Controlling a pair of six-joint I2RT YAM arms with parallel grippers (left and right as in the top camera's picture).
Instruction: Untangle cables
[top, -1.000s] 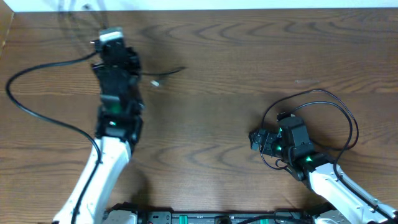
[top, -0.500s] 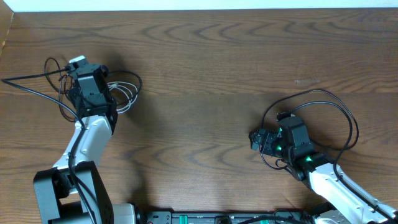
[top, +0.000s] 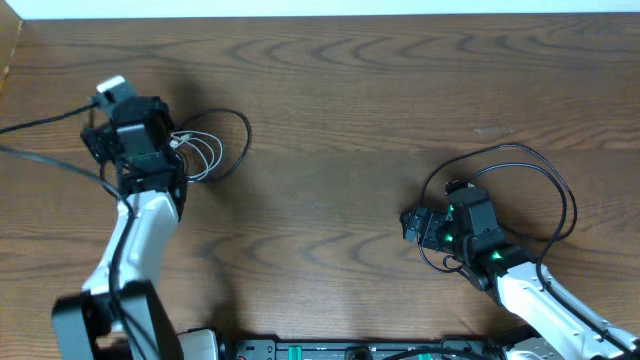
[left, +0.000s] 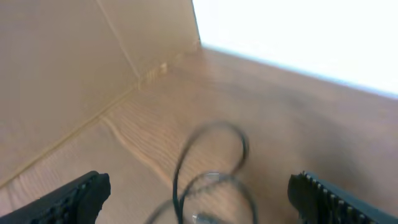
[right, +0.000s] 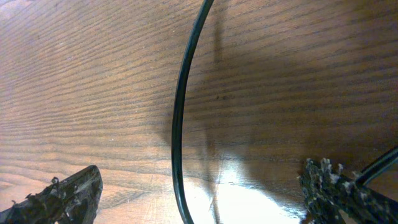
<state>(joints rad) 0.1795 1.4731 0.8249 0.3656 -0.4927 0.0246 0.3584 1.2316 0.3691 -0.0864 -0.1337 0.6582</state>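
A thin white cable (top: 200, 157) lies in small loops on the wooden table, with a thin black cable loop (top: 243, 143) curling round its right side. My left gripper (top: 135, 135) stands just left of this bundle, open and holding nothing. In the left wrist view the blurred dark loops (left: 214, 155) lie on the table ahead, between the wide-apart fingers of the left gripper (left: 199, 202). Another thin black cable (top: 545, 180) loops round my right gripper (top: 418, 225). The right gripper (right: 199, 199) is open low over the table, and a black cable strand (right: 180, 106) runs between its fingers.
A thicker black arm wire (top: 40, 122) trails off the left edge. A cardboard wall (left: 68, 68) stands at the table's far left corner. The table's back edge (top: 320, 17) meets a white surface.
My left arm swung from the middle-left to the far left, dragging the cables along. Its gripper then opened, and the white and black loops now lie loose beside it. The right arm stayed still.
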